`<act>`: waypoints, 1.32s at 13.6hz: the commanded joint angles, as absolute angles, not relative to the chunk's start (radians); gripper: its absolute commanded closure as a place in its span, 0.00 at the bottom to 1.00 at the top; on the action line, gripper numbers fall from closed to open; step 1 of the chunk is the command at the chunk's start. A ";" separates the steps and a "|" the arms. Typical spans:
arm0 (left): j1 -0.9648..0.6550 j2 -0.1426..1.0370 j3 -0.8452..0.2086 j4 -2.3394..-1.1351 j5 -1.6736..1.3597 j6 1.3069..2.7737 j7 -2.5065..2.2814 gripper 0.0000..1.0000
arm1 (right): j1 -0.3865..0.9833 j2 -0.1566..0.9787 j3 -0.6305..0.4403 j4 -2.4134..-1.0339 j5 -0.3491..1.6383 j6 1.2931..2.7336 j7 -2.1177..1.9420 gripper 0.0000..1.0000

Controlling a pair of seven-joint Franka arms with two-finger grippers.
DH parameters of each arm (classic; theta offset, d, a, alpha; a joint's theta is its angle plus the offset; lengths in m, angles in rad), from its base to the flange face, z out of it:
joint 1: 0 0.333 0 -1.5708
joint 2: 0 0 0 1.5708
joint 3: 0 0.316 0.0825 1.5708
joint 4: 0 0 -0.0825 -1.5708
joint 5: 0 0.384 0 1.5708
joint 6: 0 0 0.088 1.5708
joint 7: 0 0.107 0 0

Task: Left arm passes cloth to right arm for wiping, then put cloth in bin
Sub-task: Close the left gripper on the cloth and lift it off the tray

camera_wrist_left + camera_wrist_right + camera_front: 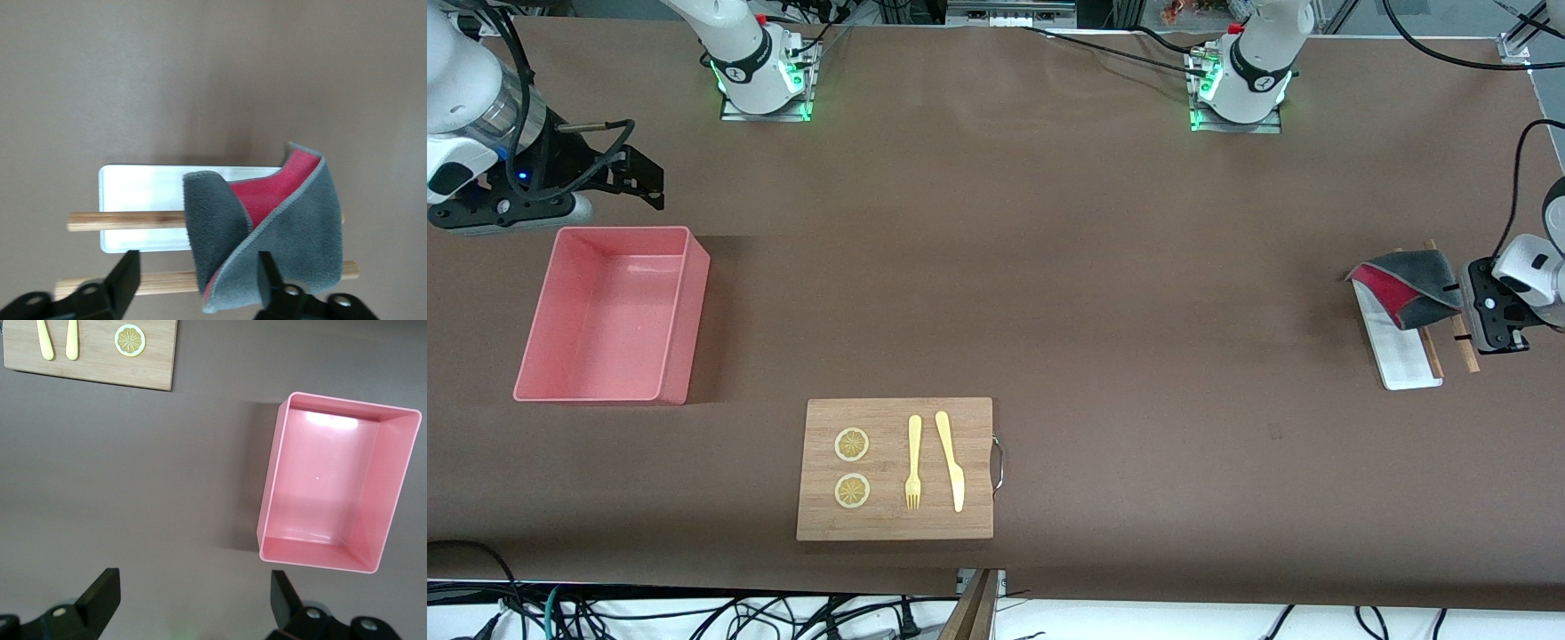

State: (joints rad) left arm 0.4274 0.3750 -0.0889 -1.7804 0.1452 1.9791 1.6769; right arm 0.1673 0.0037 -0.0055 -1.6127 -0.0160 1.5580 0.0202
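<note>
Brown tabletop (1103, 267) takes up most of the front view. Pink bin (685, 311) sits toward the right arm's end, long axis running twd the front cam, interior bare. Wooden board (898, 529) w/ a metal handle (998, 464) is nearer the front cam than the bin, approx mid-table; on it 2 lemon slices (852, 444), a yellow fork (913, 462) and a yellow knife (951, 460), fork & knife side by side, slices on the bin side of them. White tray (1400, 351) lies at the left arm's end, one wooden stick across it and another beside it. Cloth (1409, 284), grey w/ red face showing, is draped in a loose fold over the tray end farther from the front cam and over the sticks.

Left gripper (1458, 298) is still well above the cloth's edge; in the left wrist view its fingers (267, 270) stand apart w/ the cloth's grey edge lying btwn them, one finger above the fabric, not yet clamped. Right gripper (660, 191) hovers just off the bin's end farther from the front cam, arm waiting; fingers (103, 590) wide apart, nothing btwn them
</note>
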 commanded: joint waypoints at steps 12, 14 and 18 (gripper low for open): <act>0.472 0.350 -0.098 -1.845 0.209 2.089 1.850 0.52 | 0.161 0.009 0.000 -1.591 -0.018 1.542 0.014 0.01; 0.474 0.353 -0.098 -1.855 0.209 2.089 1.852 0.53 | 0.163 0.009 0.000 -1.591 -0.018 1.542 0.014 0.01; 0.476 0.356 -0.098 -1.856 0.209 2.089 1.852 0.72 | 0.163 0.009 0.000 -1.591 -0.018 1.542 0.014 0.01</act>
